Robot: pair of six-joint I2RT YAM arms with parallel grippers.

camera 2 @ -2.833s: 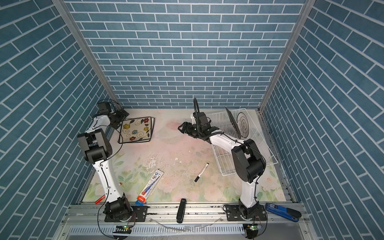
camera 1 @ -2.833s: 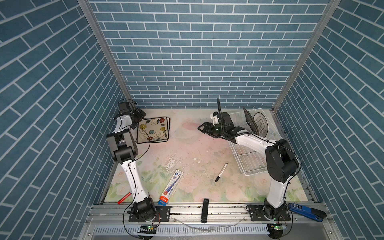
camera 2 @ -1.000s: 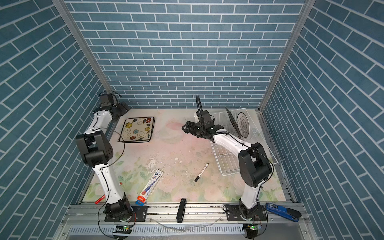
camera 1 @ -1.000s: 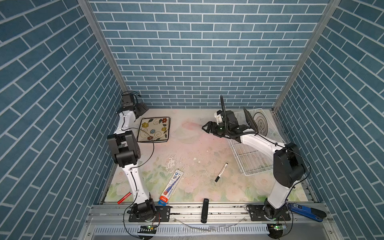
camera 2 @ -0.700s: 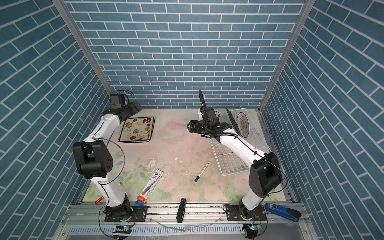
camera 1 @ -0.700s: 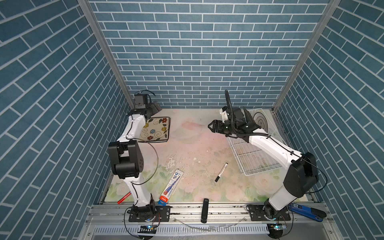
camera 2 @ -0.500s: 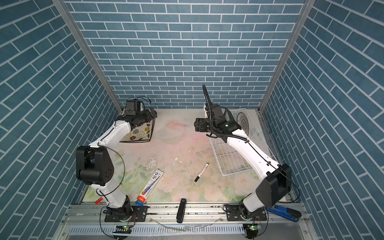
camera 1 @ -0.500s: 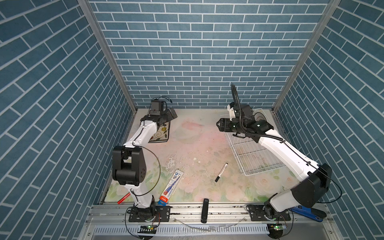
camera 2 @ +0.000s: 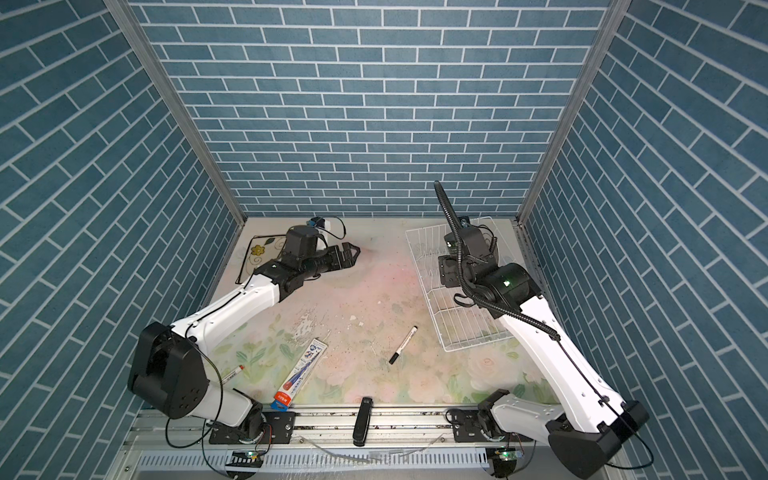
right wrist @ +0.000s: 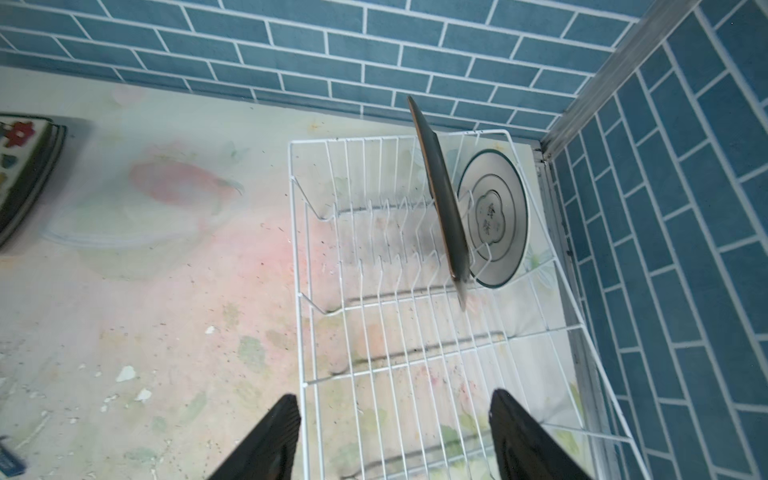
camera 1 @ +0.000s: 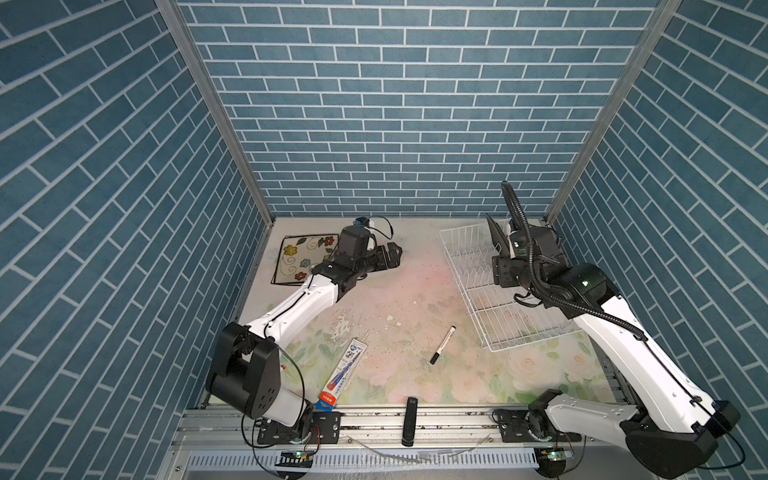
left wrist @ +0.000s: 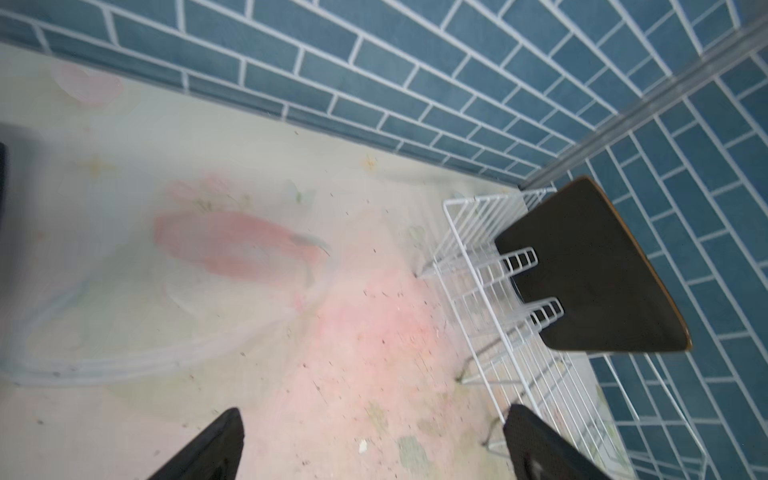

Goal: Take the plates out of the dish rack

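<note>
The white wire dish rack stands at the back right. Two plates stand upright in its far end: a black square plate and behind it a round white plate with dark rings. The black plate also shows in the left wrist view. A cream flowered plate lies flat at the back left, on top of a dark-rimmed stack. My right gripper hangs open and empty over the rack's near half. My left gripper is open and empty above the bare table, right of the flowered plate.
A black marker lies mid-table beside the rack's front corner. A long toothpaste box lies front left, and a red pen near the left arm's base. A black bar rests on the front rail. Tiled walls close three sides.
My left arm has swung from the far-left corner across the flowered plate towards the table's middle. My right arm has moved right, from the rack's left side to over the rack.
</note>
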